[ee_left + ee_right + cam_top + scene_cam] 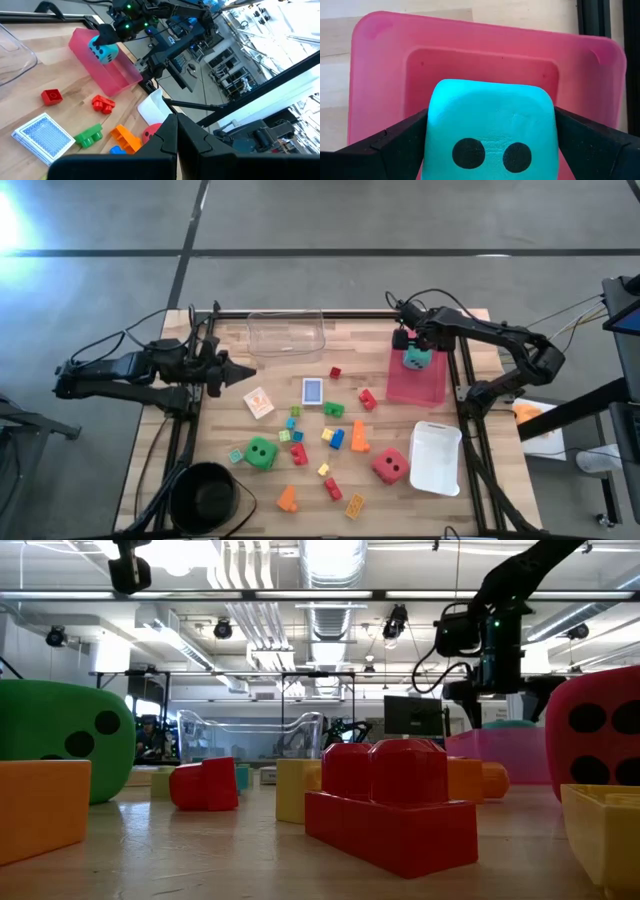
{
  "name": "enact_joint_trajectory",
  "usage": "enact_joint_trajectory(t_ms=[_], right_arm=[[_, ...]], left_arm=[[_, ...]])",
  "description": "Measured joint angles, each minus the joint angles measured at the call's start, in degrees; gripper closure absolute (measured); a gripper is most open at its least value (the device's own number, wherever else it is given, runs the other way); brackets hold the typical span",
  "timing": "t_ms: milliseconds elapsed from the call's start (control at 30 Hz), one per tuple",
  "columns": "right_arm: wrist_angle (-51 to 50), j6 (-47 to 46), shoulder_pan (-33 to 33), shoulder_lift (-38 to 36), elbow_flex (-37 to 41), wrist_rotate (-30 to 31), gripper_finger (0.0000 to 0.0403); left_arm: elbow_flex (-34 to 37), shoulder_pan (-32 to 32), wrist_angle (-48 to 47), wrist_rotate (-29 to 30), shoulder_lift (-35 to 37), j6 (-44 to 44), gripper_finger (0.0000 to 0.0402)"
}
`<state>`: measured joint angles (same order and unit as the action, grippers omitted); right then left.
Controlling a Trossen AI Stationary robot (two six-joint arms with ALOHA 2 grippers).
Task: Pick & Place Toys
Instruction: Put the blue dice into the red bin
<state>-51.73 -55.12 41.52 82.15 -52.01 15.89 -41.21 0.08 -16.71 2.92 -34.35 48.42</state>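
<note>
Fingers of the right gripper (490, 145) clamp the teal die (490, 127) from both sides, pink tray (380, 60) directly beyond them, apparently poised for a drop; left gripper (176, 131) waits pinched closed, empty.

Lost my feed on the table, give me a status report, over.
Right hand clamped on teal die, above the pink tray. Left hand shut, empty, parked at table's left edge. Tray below bare, nothing in the way.
</note>
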Motion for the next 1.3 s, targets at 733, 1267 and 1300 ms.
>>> enact_joint_trajectory(t_ms=[733,1267,1300], right_arm=[[-3.32,-0.63,-0.2,0.85,-2.69,-3.75,0.0018],[-4.17,-4.28,-0.24,0.72,-3.7,-4.25,0.0018],[-3.99,-3.95,-0.28,0.72,-3.85,-4.23,0.0018]], left_arm=[[-0.02,-0.02,-0.46,-2.5,0.0,1.12,0.0399],[-0.02,-0.01,-1.29,-2.39,0.0,0.95,0.0399],[-0.02,-0.01,-1.29,-2.39,0.0,0.95,0.0399]])
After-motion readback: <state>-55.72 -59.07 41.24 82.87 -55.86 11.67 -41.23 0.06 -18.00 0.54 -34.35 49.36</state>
